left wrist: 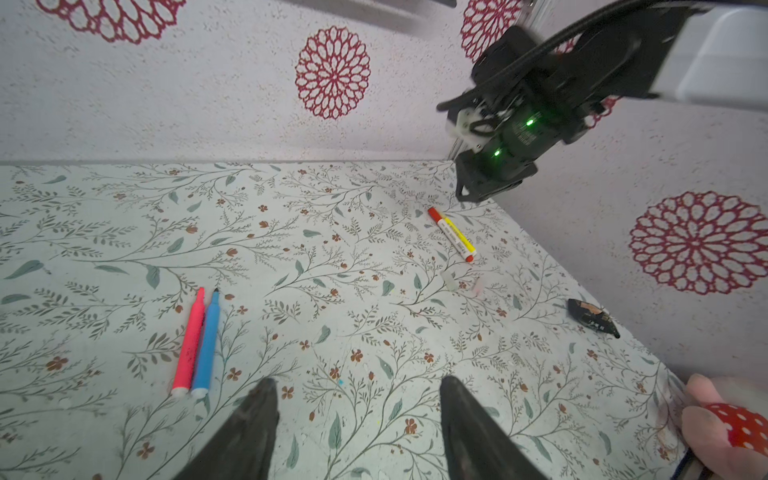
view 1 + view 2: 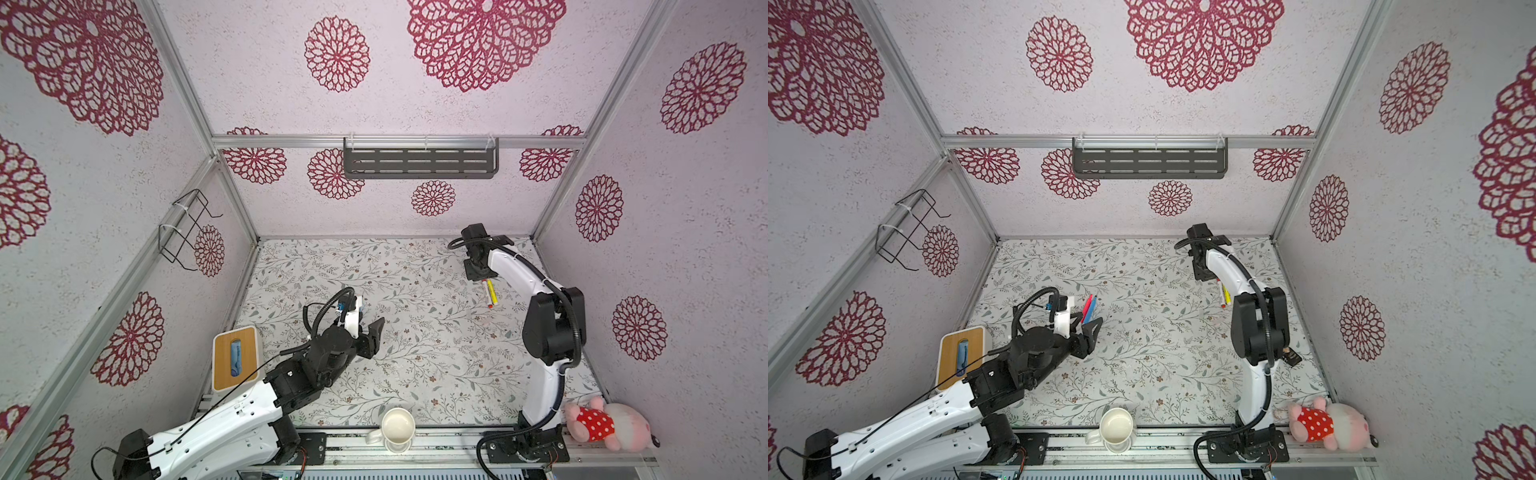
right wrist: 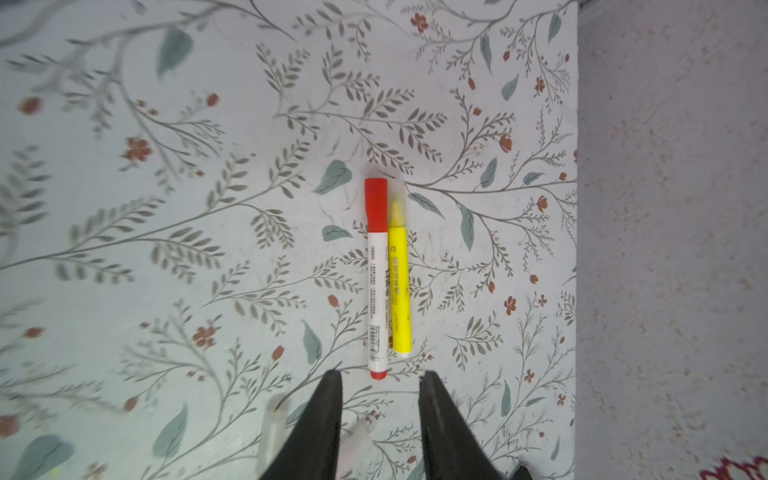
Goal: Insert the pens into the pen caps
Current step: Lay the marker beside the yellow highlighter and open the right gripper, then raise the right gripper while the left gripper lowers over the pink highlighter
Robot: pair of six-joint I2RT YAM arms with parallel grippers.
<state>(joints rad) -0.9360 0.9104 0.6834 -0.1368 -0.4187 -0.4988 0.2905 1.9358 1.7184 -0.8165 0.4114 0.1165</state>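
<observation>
L jaws: L gripper [image 1: 357, 380] is seen spread wide, w/ nothing held or touched, above the table [image 1: 374, 249].
R jaws: R gripper [image 3: 382, 374] is parted a little and empty. It is raised over the butt end of the white-and-red pen [image 3: 377, 291]; no contact is seen.
Left edge: a tissue box [image 2: 235, 357] is set beside the L arm.
Front rail: a mug [image 2: 398, 428] is placed mid-front, btwn the two arm bases.
Right side: a small dark object [image 1: 592, 318] is seen by the right wall, and a plush toy [image 2: 602, 422] at the front right corner.
Pink pen [image 1: 189, 340] & blue pen [image 1: 206, 340]: laid side by side, touching, just ahead of the L gripper. Long axes run approx front-to-back, w/ bare tips twd the back wall.
Loose caps: two pale see-through caps [image 1: 450, 280] are laid near the yellow pen's butt end, apart from it. Orientation cannot be told.
White-and-red pen & yellow pen [image 3: 400, 291]: laid side by side, touching, at the far right of the table. Long axes run approx front-to-back.
Red cap [image 3: 376, 203]: fitted on the white-and-red pen, at the end twd the back wall.
</observation>
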